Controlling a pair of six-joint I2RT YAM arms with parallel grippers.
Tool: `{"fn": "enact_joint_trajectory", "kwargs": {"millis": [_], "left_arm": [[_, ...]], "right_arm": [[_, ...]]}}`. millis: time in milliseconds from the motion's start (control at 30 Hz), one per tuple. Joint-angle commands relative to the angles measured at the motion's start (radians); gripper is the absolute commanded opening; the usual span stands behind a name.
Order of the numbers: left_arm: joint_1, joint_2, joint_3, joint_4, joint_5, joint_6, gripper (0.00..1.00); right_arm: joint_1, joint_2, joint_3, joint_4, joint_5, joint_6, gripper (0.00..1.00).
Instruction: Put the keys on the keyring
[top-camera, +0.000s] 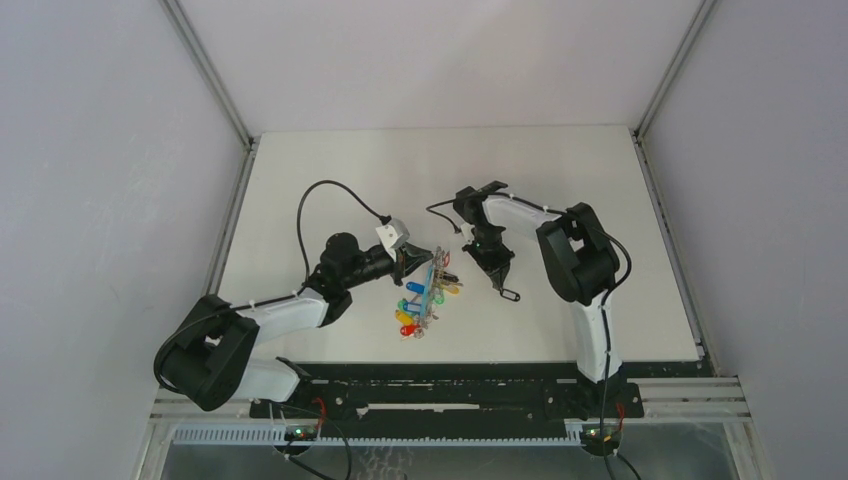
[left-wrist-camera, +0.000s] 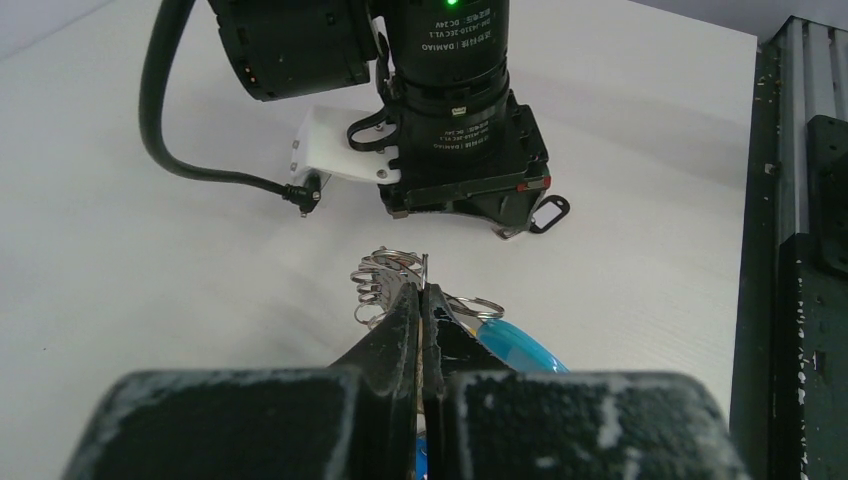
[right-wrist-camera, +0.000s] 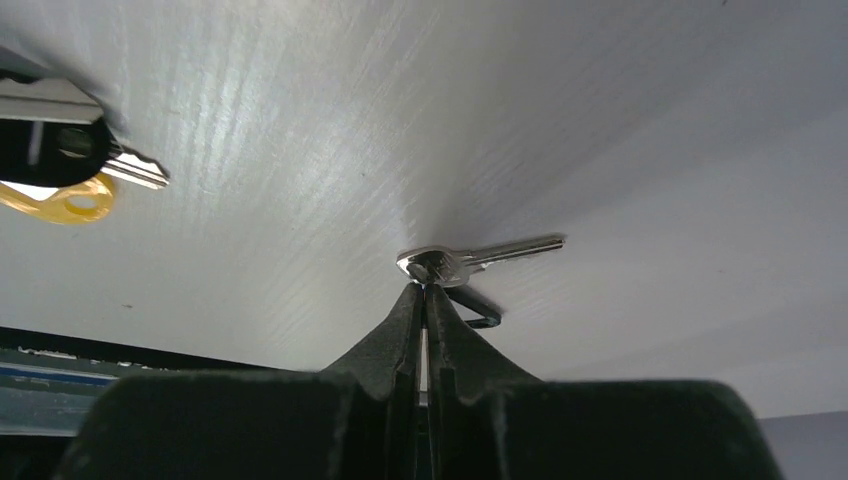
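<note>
My left gripper (top-camera: 420, 262) is shut on the keyring (top-camera: 432, 284), which it holds edge-on above the table. Several keys with blue, green, yellow and red tags (top-camera: 410, 305) hang from the keyring. In the left wrist view the shut fingertips (left-wrist-camera: 422, 296) pinch the band among small silvery split rings (left-wrist-camera: 385, 272), with a blue tag (left-wrist-camera: 522, 346) to the right. My right gripper (top-camera: 497, 280) is shut on a plain silvery key (right-wrist-camera: 470, 261) at the tabletop. A black loop (right-wrist-camera: 478, 308) sits under that key and shows in the top view (top-camera: 511, 296).
The right arm's wrist (left-wrist-camera: 460, 130) stands close beyond the keyring. In the right wrist view a black-headed key (right-wrist-camera: 70, 150) and a yellow tag (right-wrist-camera: 60, 198) show at the left edge. The white table (top-camera: 600, 200) has metal rails along its sides and near edge.
</note>
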Motion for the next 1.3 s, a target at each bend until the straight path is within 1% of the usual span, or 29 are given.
{"fn": "enact_joint_trajectory", "kwargs": {"millis": [0,100,233,300,433,500,600,667,833,967,1100,1267], "left_arm": [[-0.004,-0.021,0.057,0.014,0.017,0.018,0.0],[-0.004,-0.021,0.057,0.014,0.014,0.018,0.0],[-0.004,-0.019,0.059,0.014,0.014,0.017,0.0],[-0.004,-0.019,0.06,0.015,0.012,0.015,0.0],[-0.004,-0.022,0.058,0.014,0.016,0.014,0.0],[-0.005,-0.022,0.06,0.015,0.017,0.014,0.0],[-0.006,-0.019,0.061,0.015,0.02,0.013,0.0],[-0.006,-0.021,0.06,0.015,0.02,0.012,0.0],[-0.007,-0.021,0.06,0.014,0.023,0.012,0.0],[-0.009,-0.018,0.061,0.016,0.025,0.012,0.0],[-0.009,-0.017,0.061,0.016,0.027,0.014,0.0],[-0.009,-0.017,0.061,0.016,0.029,0.015,0.0]], "right_arm": [[0.018,-0.005,0.061,-0.003,0.035,-0.005,0.05],[0.033,-0.065,0.044,0.034,0.089,0.002,0.16],[0.043,-0.22,-0.054,0.136,0.105,0.019,0.24],[0.042,-0.302,-0.133,0.224,0.099,0.031,0.27],[0.049,-0.471,-0.321,0.403,0.093,0.059,0.29],[0.066,-0.557,-0.433,0.505,0.105,0.075,0.3],[0.099,-0.678,-0.568,0.687,0.145,0.097,0.36],[0.113,-0.741,-0.665,0.804,0.172,0.114,0.38],[0.163,-0.863,-0.88,1.063,0.291,0.124,0.39],[0.195,-0.941,-1.034,1.282,0.34,0.137,0.37],[0.206,-0.985,-1.108,1.377,0.381,0.132,0.36],[0.209,-1.026,-1.27,1.554,0.385,0.156,0.33]]}}
